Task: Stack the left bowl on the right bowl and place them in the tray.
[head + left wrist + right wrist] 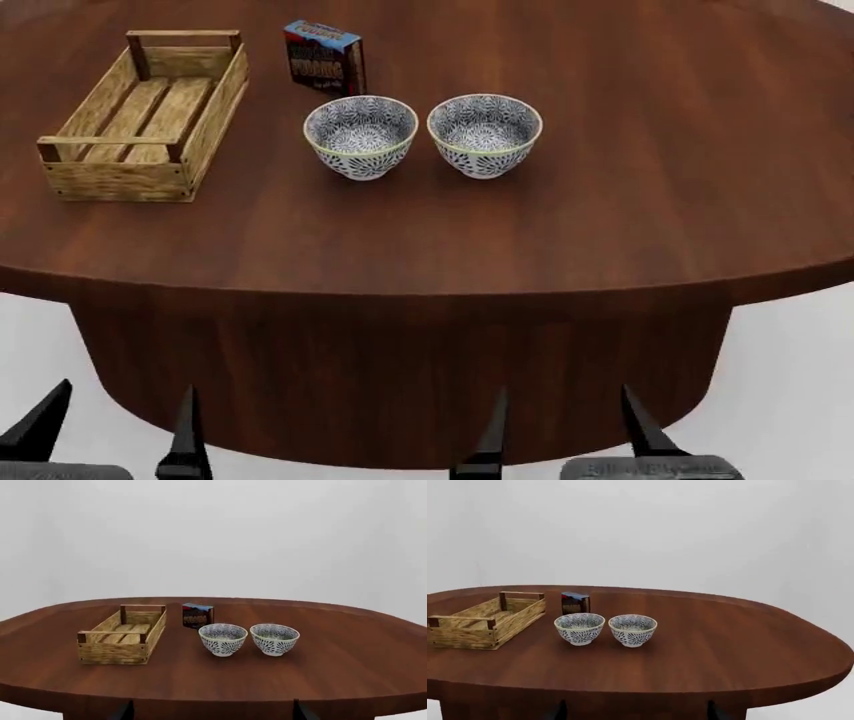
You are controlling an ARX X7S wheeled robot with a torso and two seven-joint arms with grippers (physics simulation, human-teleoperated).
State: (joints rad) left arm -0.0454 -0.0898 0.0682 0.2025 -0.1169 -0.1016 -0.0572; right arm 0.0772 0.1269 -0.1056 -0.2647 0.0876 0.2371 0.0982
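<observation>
- Table (561, 230): oval top, dark reddish-brown wood with a smooth, faintly glossy grain; a solid rounded pedestal of the same wood shows beneath it in the head view.
- Tray (86, 178): long rectangular crate of pale, rough-grained planks, low sides, slatted bottom, darker corner posts. It sits on the table's left part, long axis running away from the robot, nothing in it.
- Left bowl (360, 135): round, deep, white ceramic with a dense dark-blue leaf or floral pattern inside and out, thin pale rim. Upright on the table, right of the tray and apart from it.
- Right bowl (485, 133): same shape and pattern, upright, just beside the left bowl; whether the rims touch cannot be told. The two are not stacked.
- Box (324, 57): small upright carton, blue top edge, dark faces with red-and-white print too small to read. It stands behind the left bowl, between the bowl and the tray's far end.
- Left gripper (114, 430): dark pointed fingers spread wide, holding nothing, low in front of the table's near edge and well apart from the bowls.
- Right gripper (567, 430): likewise spread wide, holding nothing, below the table edge.
- Wrist views: both look across the tabletop against a plain pale-grey background; only dark finger tips show at the frame edge.
</observation>
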